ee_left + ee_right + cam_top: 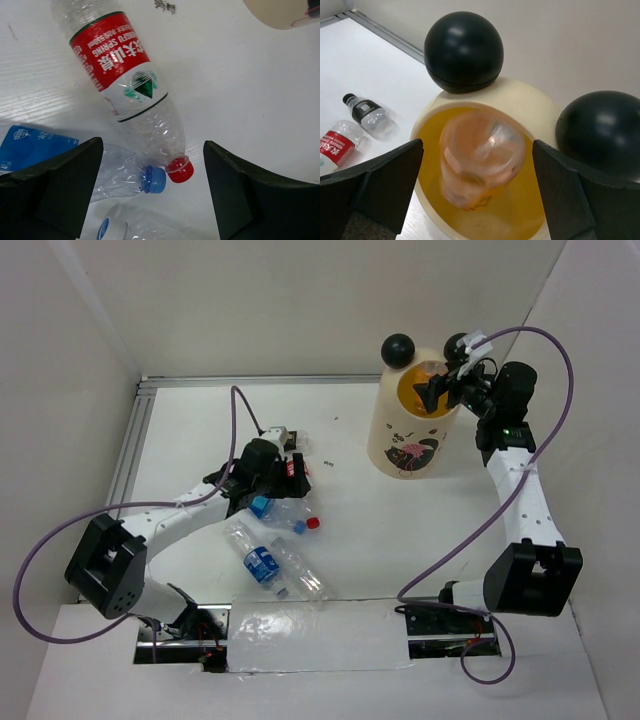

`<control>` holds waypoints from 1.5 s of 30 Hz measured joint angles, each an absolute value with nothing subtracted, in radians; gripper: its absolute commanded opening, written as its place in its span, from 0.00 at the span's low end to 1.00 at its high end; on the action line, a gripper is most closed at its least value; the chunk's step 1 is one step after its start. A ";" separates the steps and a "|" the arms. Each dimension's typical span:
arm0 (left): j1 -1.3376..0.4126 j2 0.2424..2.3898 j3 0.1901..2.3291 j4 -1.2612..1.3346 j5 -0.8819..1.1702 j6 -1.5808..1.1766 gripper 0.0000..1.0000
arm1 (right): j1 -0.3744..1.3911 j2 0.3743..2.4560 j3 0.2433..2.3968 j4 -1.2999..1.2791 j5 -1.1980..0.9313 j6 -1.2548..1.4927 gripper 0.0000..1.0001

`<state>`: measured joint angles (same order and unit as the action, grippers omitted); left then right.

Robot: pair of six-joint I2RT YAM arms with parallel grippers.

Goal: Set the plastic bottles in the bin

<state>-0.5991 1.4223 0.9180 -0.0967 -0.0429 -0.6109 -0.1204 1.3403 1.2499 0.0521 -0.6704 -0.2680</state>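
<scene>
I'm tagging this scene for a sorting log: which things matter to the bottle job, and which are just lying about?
Job: bin, orange bottle in its mouth, red-label bottle, blue-cap bottle, dark-label bottle, blue-label bottle.
Lying about: dark scraps, plastic sheet.

I see a white table (pixel 420 530). The bin (pixel 405 445) stands on it. Well apart from it, a red-label bottle (pixel 122 75) and clear blue-label bottles (pixel 265 562) lie close together on their sides.

Orange bottle (pixel 480 160) blurs inside the cream bin (pixel 532 107); red-labelled bottle (pixel 125 75) lies flat.
</scene>
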 measured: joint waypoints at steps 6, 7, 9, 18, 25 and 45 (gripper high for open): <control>-0.601 1.493 0.936 -0.104 -0.093 -0.611 0.94 | -0.132 1.333 1.248 0.036 -0.712 -0.282 0.97; -0.601 1.501 0.937 -0.105 -0.096 -0.611 0.94 | -0.135 1.327 1.248 0.026 -0.722 -0.283 0.96; -0.602 1.518 0.941 -0.103 -0.102 -0.610 0.94 | -0.139 1.314 1.248 0.008 -0.738 -0.284 0.94; -0.613 1.671 1.077 -0.100 -0.129 -0.612 0.94 | -0.144 1.137 1.232 -0.092 -0.825 -0.283 0.91; -0.614 1.905 1.401 -0.258 -0.239 -0.667 0.95 | -0.155 1.040 1.175 -0.159 -0.855 -0.284 0.94; -0.651 1.946 1.430 -0.416 -0.256 -0.700 0.24 | -0.192 0.994 1.138 -0.257 -0.855 -0.279 0.82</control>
